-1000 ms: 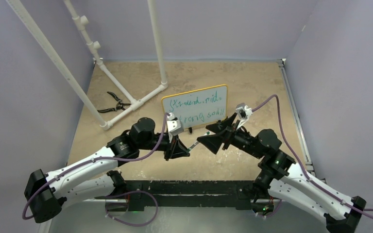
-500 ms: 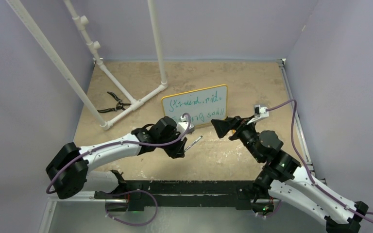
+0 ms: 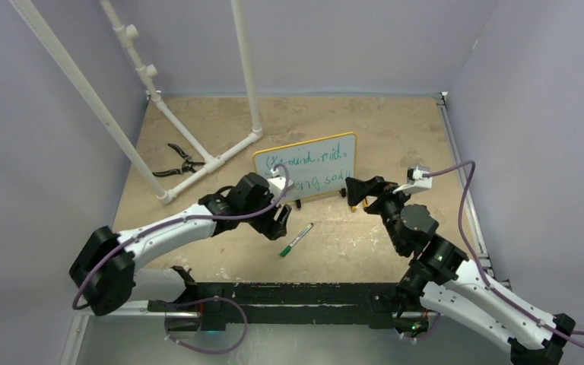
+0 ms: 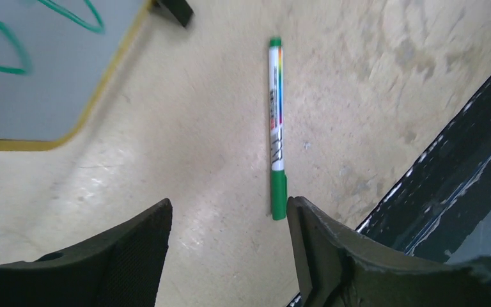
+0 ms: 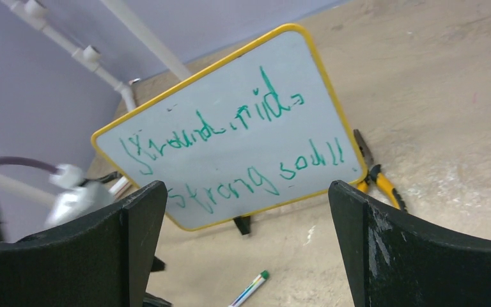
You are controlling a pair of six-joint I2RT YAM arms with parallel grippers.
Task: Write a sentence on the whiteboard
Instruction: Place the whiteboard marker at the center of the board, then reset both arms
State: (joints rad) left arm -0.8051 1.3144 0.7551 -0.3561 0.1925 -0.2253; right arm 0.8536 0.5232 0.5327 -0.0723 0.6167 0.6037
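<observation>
Whiteboard (image 3: 306, 169) with thin yellow frame, upright near mid-table (image 3: 395, 129) on small black feet, face turned toward both arms.

Sentence (image 3: 309, 170) in green marker, two lines of loose cursive across the board:
- Upper line: not legible with confidence; starts with a bracket-like stroke and ends in something like "riid".
- Lower line: reads approximately "strong soul", closed by two vertical strokes.

Left gripper (image 3: 281, 220) low over the table, just in front of the board's left lower corner. Jaws apart, nothing held between them. Tabletop and the green marker's capped end visible between the fingers (image 4: 147, 236) in the left wrist view.

Green marker (image 3: 296, 239) flat on the table, in front of the board and between the two arms. Capped end toward the near edge, just beside the left gripper's right finger; contact not determinable. White barrel with a multicoloured stripe and dark print, too small to read.

Right gripper (image 3: 357, 190) raised beside the board's right lower corner, pointed at its face. Jaws spread wide, empty. Board and both text lines framed between its fingers in the right wrist view.

Yellow-handled pliers (image 5: 380, 182) on the table behind the board's right lower corner. Black-handled pliers (image 3: 176, 161) at far left, beside the white pipe frame (image 3: 198, 144).
</observation>
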